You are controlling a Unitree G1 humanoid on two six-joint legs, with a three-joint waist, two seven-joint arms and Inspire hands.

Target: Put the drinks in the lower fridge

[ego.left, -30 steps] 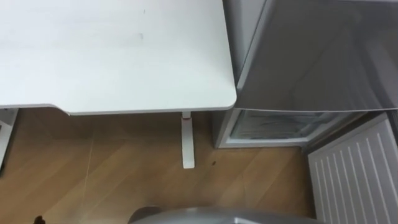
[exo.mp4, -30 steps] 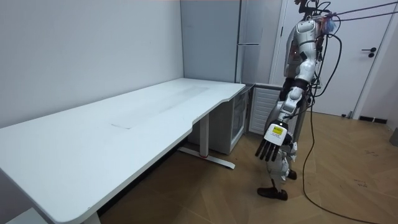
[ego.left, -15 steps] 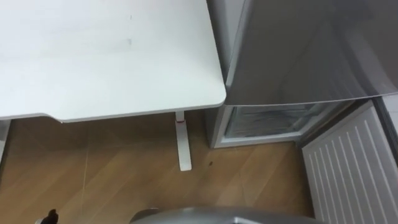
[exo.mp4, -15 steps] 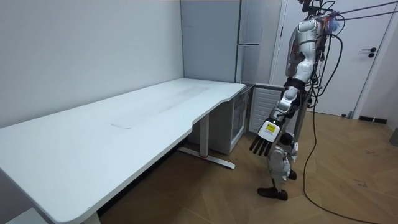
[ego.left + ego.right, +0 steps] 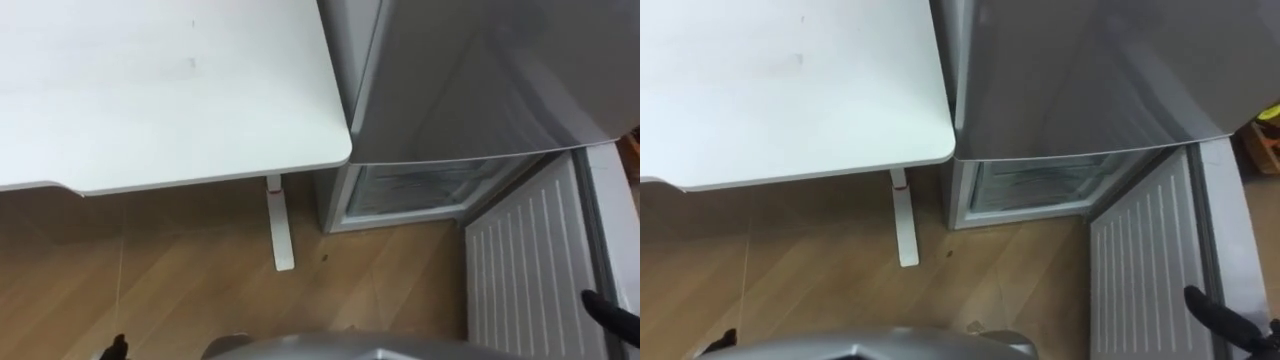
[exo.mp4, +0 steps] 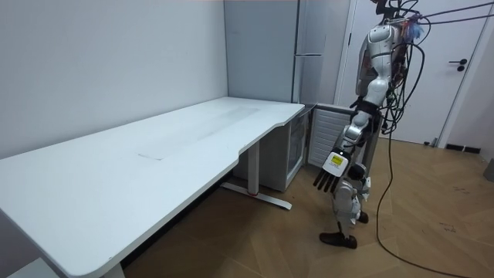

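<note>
Wooden floor [image 5: 180, 270] underfoot, facing the lower fridge [image 5: 420, 190] at centre right, door [image 5: 520, 270] swung wide to lower right, presumably for loading. Hangs left hand [image 6: 332, 171] loose, straight-fingered, carrying no drinks. Pokes right hand [image 5: 1218, 314] in at lower right; cannot tell its grasp.

table [image 5: 180, 90]: smooth matt white | fridge [image 5: 480, 80]: glossy grey | floor [image 5: 180, 270]: wood

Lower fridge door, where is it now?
Swung open at the left eye view's lower right, the lower fridge door stands right of the open lower compartment, off the corner of the white table.
</note>
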